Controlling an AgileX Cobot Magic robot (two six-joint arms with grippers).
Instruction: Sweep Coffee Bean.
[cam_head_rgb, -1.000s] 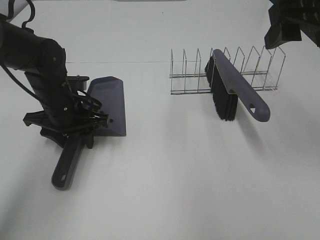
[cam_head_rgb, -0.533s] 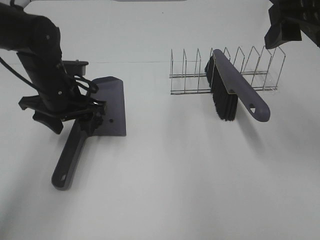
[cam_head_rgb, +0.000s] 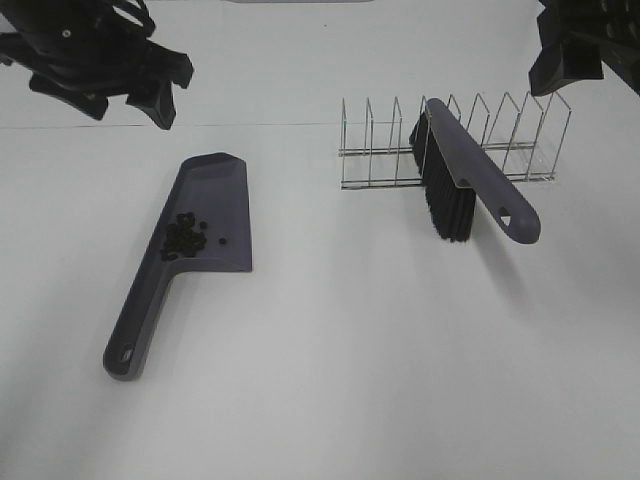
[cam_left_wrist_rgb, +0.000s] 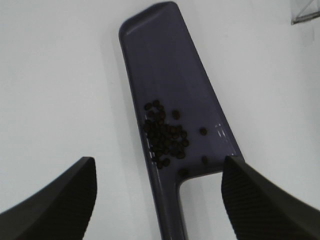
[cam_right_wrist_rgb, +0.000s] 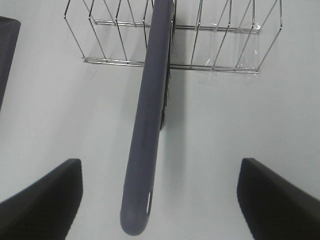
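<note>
The coffee bean (cam_head_rgb: 185, 238) cluster lies in a dark heap on the grey-purple dustpan (cam_head_rgb: 215, 205), near where the blade meets the handle. The pan rests flat on the white table, left of centre. In the left wrist view the coffee bean (cam_left_wrist_rgb: 165, 135) pile sits on the dustpan (cam_left_wrist_rgb: 165, 65), well below my left gripper (cam_left_wrist_rgb: 160, 205), which is open and holds nothing. From the high camera, that left gripper (cam_head_rgb: 120, 95) hangs raised at the far left. My right gripper (cam_right_wrist_rgb: 160, 200) is open above the brush (cam_right_wrist_rgb: 150, 125); it shows at the far right as right gripper (cam_head_rgb: 570, 65).
The brush (cam_head_rgb: 470, 185), black bristles down, leans in a wire rack (cam_head_rgb: 380, 150) at the back right, its handle pointing toward the front. The rack (cam_right_wrist_rgb: 225, 40) has several thin upright dividers. White tabletop lies between pan and rack.
My left gripper opened, let go of the dustpan handle and rose toward the back left. The beans on the pan, hidden by the arm before, now show. Right arm unmoved.
</note>
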